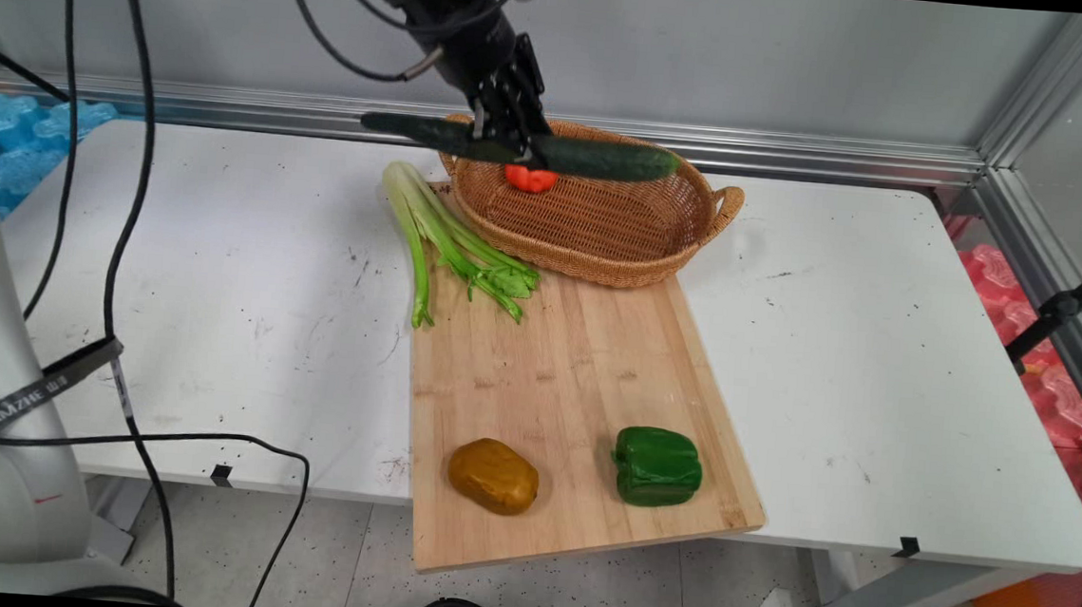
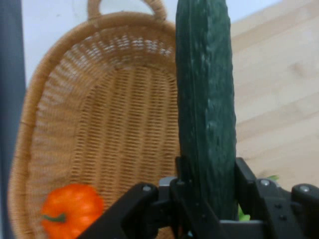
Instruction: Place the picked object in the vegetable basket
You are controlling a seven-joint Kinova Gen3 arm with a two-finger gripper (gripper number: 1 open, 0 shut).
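Observation:
My gripper (image 1: 511, 144) is shut on a long dark green cucumber (image 1: 599, 158), which hangs level in the air over the wicker basket (image 1: 602, 241) at the back of the table. In the hand view the cucumber (image 2: 207, 104) runs up from between the fingers (image 2: 242, 179), above the basket's near edge (image 2: 99, 144). A small red-orange pumpkin (image 1: 531, 179) lies inside the basket, just below the gripper; the hand view shows the pumpkin (image 2: 71, 209) at the lower left.
A wooden cutting board (image 1: 574, 382) lies in front of the basket. It bears a green bell pepper (image 1: 656, 466) and a brown potato (image 1: 493, 475) near its front edge. Celery stalks (image 1: 445, 240) lie across the board's back left corner. Black cables hang at the left.

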